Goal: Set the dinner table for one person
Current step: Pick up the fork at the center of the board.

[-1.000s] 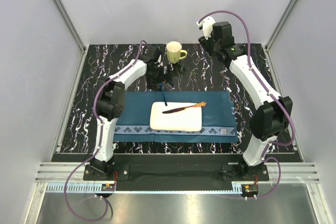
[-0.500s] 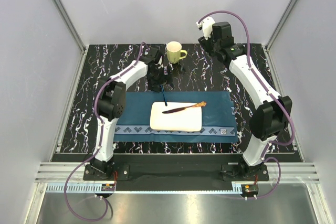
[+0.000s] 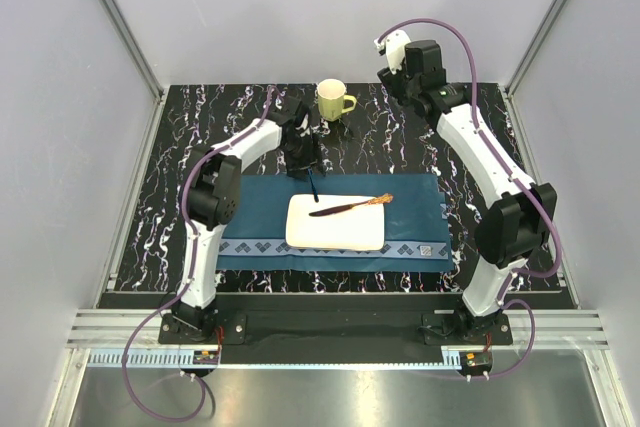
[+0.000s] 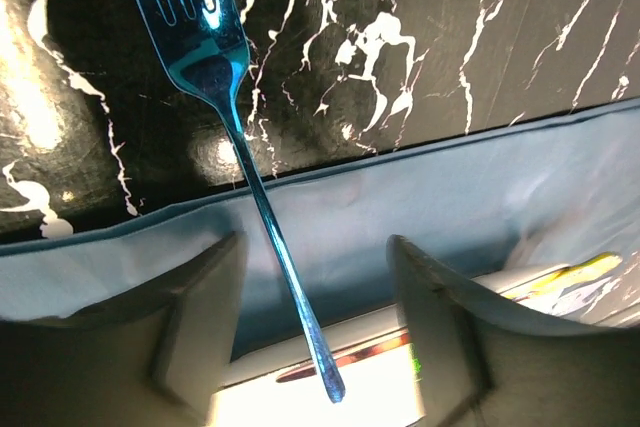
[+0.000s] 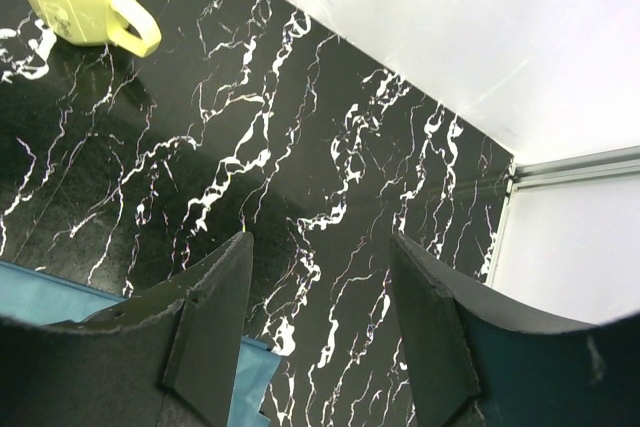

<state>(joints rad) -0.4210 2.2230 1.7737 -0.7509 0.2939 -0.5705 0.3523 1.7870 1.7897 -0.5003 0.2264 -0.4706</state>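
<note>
1. The table (image 3: 170, 157) fills the floor of the cell under both arms. The placemat (image 3: 255, 209) lies along the middle of its near edge with the plate (image 3: 335, 235) on it. The mug (image 3: 333, 100) stands by the middle of the far edge.
2. The fork (image 4: 218, 67) lies askew. Its tines are on bare tabletop just past the placemat's far edge, and its handle crosses that edge with the tip over the plate's far rim. I can't tell whether the tip rests on the rim.
3. The left gripper (image 4: 315, 245) hangs low over the handle with its jaws apart, one finger on either side. There is a gap at each pad, so nothing is gripped.
4. The step looks to me like picking up that fork so it can go beside the plate. To do it well, pinch the handle square across its narrow width, about where it crosses the placemat's edge. Don't take it out at the thin tip.
5. The handle is slim and shiny, so I'd expect it to slip or swivel in a loose pinch. Go low enough for the pads to catch it, but don't press into the cloth and drag it. Lift straight up before turning.
6. Mind the plate. The fork's tip is at its rim and a utensil (image 3: 350, 206) with an orange handle lies across it. A sideways sweep could knock either one.
7. The right gripper (image 5: 320, 247) is up over the far right corner, jaws apart and empty. It is well clear and best left there.
</note>
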